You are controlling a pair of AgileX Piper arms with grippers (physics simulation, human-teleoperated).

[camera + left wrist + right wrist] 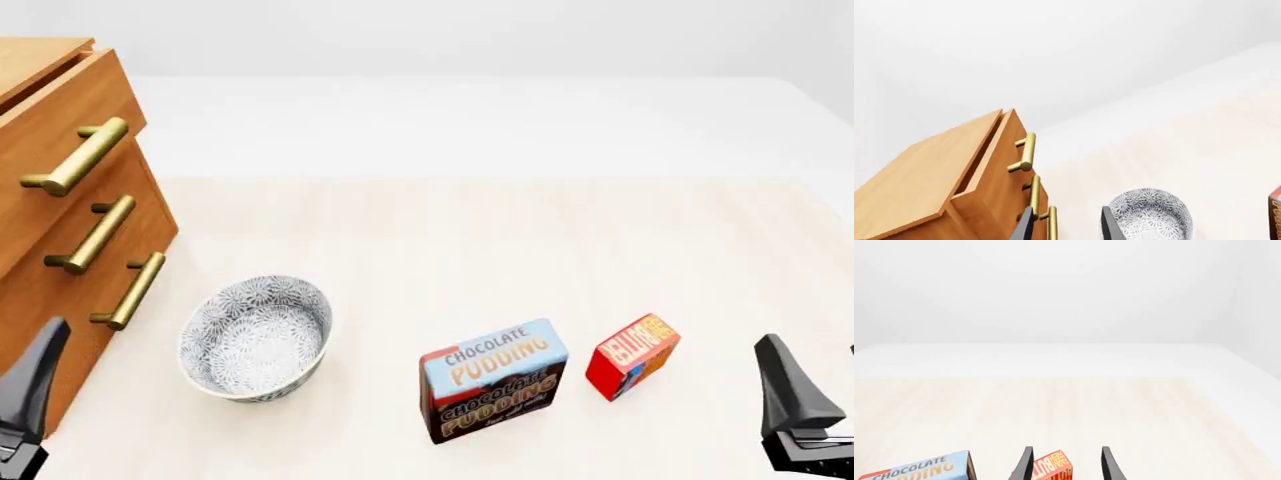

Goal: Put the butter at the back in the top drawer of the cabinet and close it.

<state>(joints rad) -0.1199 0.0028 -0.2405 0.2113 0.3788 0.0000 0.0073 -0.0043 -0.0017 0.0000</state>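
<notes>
Pale wood table w/ cabinet far left, top drawer slightly ajar. Butter stands near right, beside pudding box; bowl left of that. Left gripper & right gripper both spread open, holding nothing

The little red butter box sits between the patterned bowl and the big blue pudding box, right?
Not quite. In the front view the big blue-and-brown pudding box is the one in the middle, between the grey-patterned white bowl and the small red butter box, which stands on the far right.
</notes>
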